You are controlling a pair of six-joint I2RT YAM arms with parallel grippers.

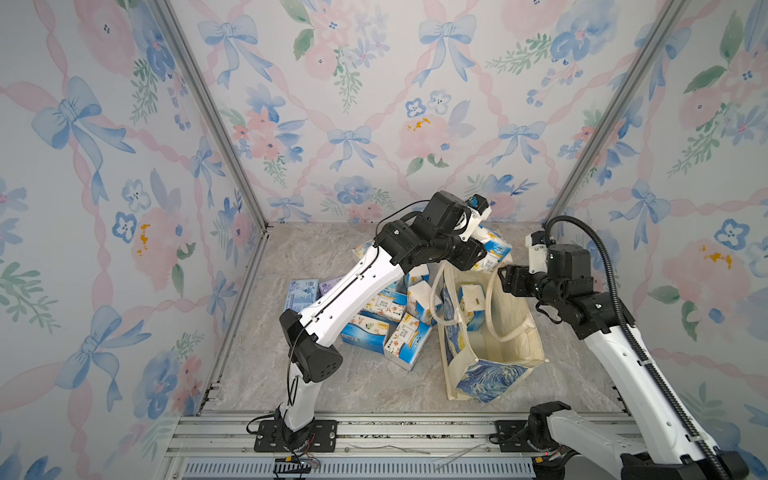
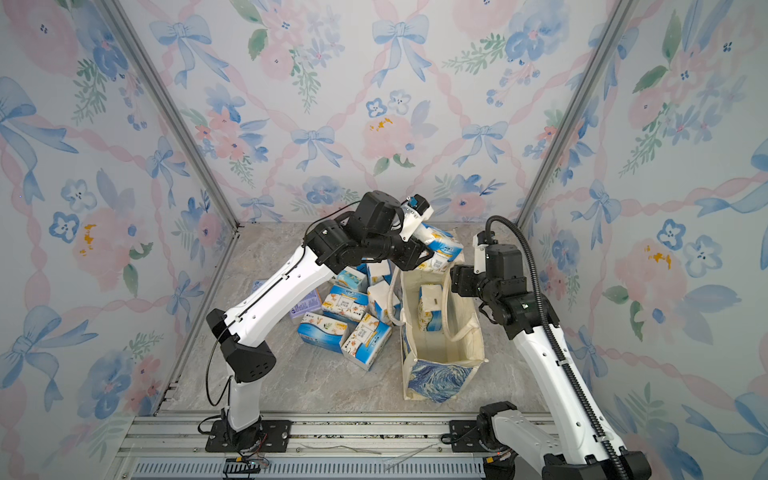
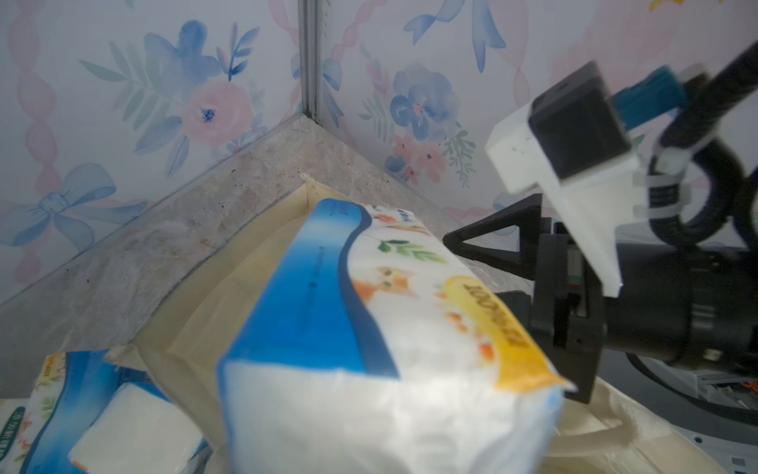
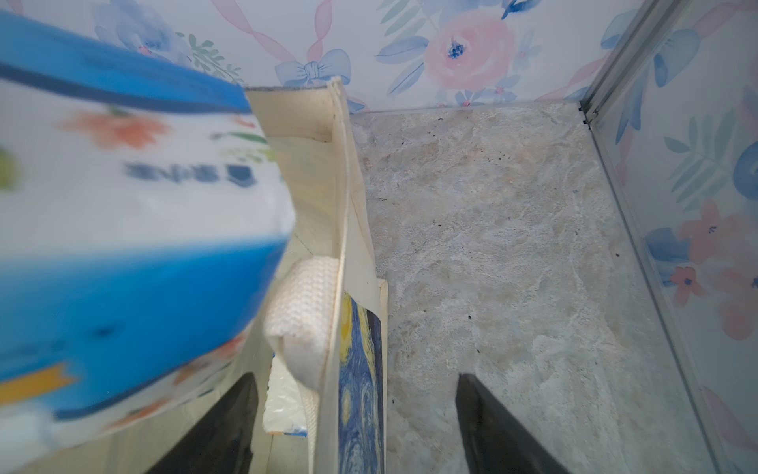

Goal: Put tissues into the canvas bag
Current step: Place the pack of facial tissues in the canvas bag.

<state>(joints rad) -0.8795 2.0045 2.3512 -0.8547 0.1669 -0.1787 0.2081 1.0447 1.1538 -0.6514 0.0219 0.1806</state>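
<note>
while the left gripper (image 1: 485, 254) clamps a blue-and-white tissue pack (image 1: 494, 247) above the upper end of the canvas bag (image 1: 486, 380), right of centre in both top views, the right gripper (image 4: 353, 379) stands wide astride the bag's side wall; other tissues (image 1: 392, 322) lie heaped just left of the bag

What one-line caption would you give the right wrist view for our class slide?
Open right gripper straddling a wall of the bag, with a blue-and-white tissue pack close above its mouth.
</note>
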